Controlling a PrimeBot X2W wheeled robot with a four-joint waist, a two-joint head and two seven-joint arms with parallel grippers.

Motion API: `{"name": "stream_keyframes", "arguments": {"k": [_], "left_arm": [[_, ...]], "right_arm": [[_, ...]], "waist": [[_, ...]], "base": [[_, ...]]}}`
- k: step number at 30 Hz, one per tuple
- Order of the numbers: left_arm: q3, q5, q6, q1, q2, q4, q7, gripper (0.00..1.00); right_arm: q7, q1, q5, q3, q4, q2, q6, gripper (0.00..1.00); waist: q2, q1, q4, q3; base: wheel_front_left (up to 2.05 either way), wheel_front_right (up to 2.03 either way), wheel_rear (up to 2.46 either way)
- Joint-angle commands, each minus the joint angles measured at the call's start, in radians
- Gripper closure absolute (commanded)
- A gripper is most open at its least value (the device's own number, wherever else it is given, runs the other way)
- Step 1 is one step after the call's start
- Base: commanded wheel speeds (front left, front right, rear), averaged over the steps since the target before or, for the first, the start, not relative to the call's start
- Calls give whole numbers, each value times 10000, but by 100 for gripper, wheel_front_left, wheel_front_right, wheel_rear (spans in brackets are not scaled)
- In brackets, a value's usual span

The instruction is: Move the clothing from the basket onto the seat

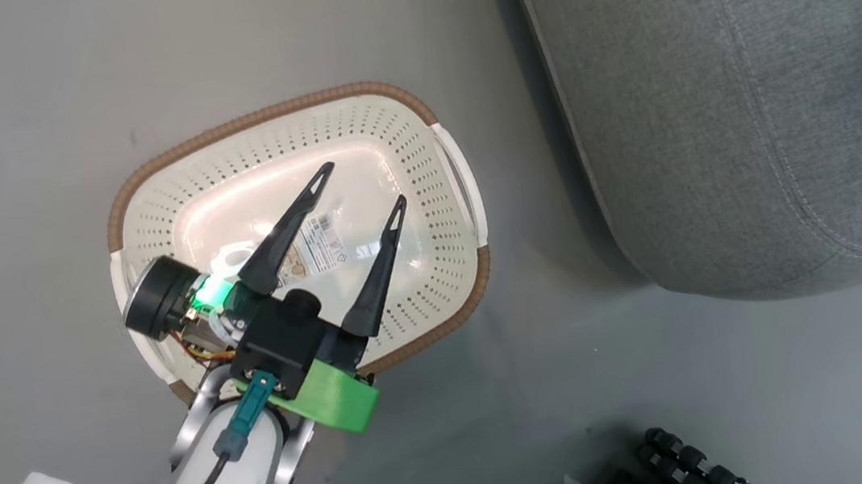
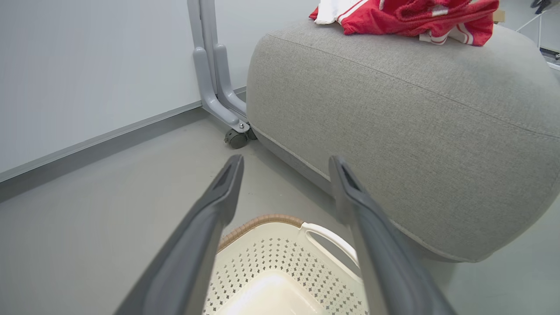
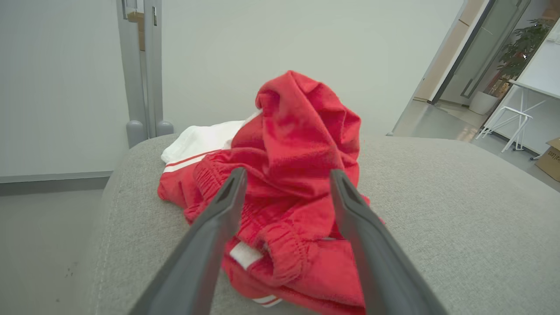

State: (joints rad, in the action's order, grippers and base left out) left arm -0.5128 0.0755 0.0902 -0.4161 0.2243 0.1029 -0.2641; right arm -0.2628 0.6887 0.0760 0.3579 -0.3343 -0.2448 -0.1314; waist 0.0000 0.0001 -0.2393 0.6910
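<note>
Clothing (image 3: 297, 144) position: on top of the seat (image 1: 749, 116), well apart from the basket (image 1: 267, 155). The basket's bottom shows bare plastic and a label (image 1: 315, 247).
Clothing look: soft bright red fabric, bunched into a heap with one fold standing up as a peak. There is a white panel with thin white stripes at its left and an elastic hem at its front.
Right gripper (image 3: 286, 173): jaws released and standing wide. The front folds of the heap lie between and under the two fingers, and we see no fabric pinched.
Left gripper (image 1: 362, 185): jaws released, grasping nothing, hanging over the basket on the floor (image 1: 19, 118).
Key relation: the clothing lies straight ahead of the right jaws. We cannot tell whether the fabric touches them.
Long axis: slantwise in the right wrist view, from the white panel at upper left to the red folds at lower right.
Nearer arm: the right. The left stands well apart from the heap, beside the seat's flank.
Task state (our judgement): the transfer looks not yet done, as far as the basket's interior shows.
Next move (our judgement): back the right arm out along its own fingers, so that no fold catches and drags.
</note>
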Motion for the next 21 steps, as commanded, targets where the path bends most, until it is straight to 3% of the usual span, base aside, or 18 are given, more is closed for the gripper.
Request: {"name": "stream_keyframes", "arguments": {"k": [1,6,13,21], "left_arm": [[103,37,-129,209,-63,-29,-2,0],[555,163,-752,657,-424,-62,-2,0],[1278,465,-1260,1352,-995,19,-2,0],[2410,1068,-1265,2538,-1457,-131,-4,0]], "right_arm": [[-30,-402,-126,-174,215,20,14,0],[-30,-1550,-390,-1044,753,134,14,0],[-30,-2974,-433,-2278,1452,441,14,0],[-30,-4436,-441,-3790,1593,848,14,0]], "waist": [[0,-1,54,-473],[0,-1,390,-1312],[0,-1,1122,-2534],[0,-1,2040,-4160]], "base": [[0,0,0],[0,0,0],[0,0,0],[0,0,0]]}}
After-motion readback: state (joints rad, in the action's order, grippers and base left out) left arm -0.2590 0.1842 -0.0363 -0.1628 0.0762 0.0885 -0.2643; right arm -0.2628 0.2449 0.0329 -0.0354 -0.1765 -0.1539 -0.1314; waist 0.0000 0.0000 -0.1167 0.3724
